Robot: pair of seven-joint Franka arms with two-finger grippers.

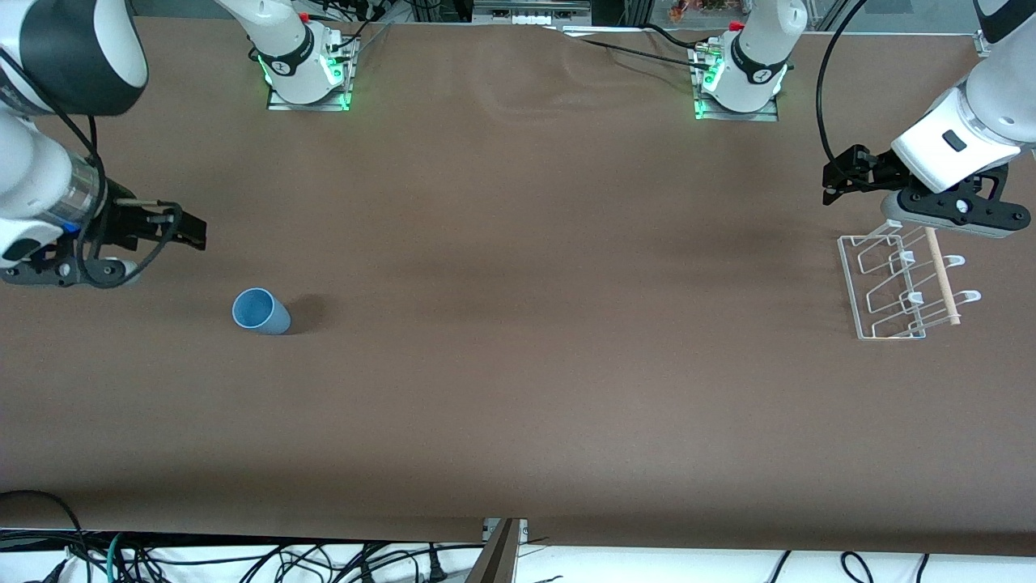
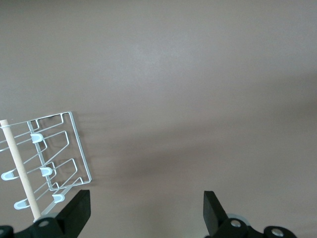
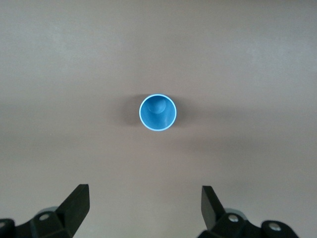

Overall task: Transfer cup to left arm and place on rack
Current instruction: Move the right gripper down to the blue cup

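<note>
The light-blue cup (image 1: 261,311) stands upright and alone on the brown table toward the right arm's end. The right wrist view shows its open mouth (image 3: 158,113) from above. My right gripper (image 1: 77,269) hangs open and empty over the table a short way from the cup; its tips (image 3: 144,198) are clear of it. The white wire rack (image 1: 900,285) with its wooden dowel (image 1: 944,277) sits toward the left arm's end and also shows in the left wrist view (image 2: 52,157). My left gripper (image 1: 948,212) hangs open and empty over the rack's edge, its tips (image 2: 147,203) over bare table.
The brown table (image 1: 518,340) stretches wide between cup and rack. The two arm bases (image 1: 306,69) (image 1: 740,77) stand along the edge farthest from the front camera. Cables lie below the table's near edge (image 1: 243,559).
</note>
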